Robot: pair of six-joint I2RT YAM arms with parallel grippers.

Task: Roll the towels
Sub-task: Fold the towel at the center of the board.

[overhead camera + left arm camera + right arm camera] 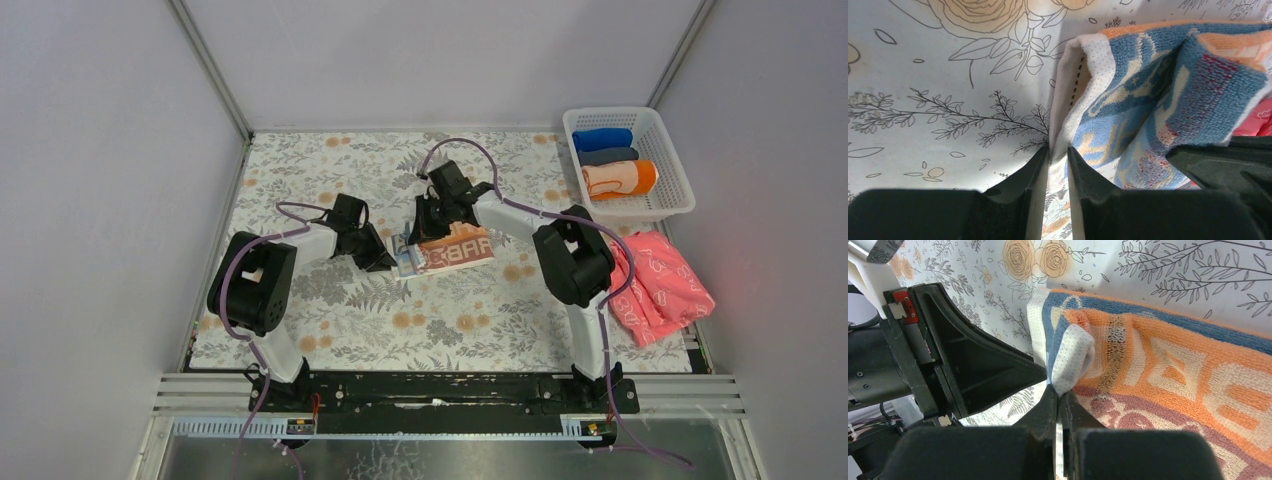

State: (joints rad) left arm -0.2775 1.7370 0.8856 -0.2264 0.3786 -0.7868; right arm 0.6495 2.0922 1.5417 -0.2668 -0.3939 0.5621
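The lettered towel (458, 252) lies on the flowered mat at table centre, orange lettering up and its left end lifted and curled. My left gripper (390, 262) is at that left end. In the left wrist view it (1058, 149) is shut on the towel's white dotted edge (1068, 100), and the blue patterned underside (1148, 100) hangs beside it. My right gripper (426, 238) is at the far left corner. In the right wrist view it (1058, 390) is shut on a folded white corner (1070, 357) of the towel (1173, 375). The orange-bordered towel (620, 178) lies rolled in the basket.
A white basket (672, 205) at the back right also holds a blue roll (602, 139) and a dark grey roll (608, 156). A pink cloth (660, 285) lies crumpled at the mat's right edge. The left gripper's black body (963, 355) sits close beside my right fingers.
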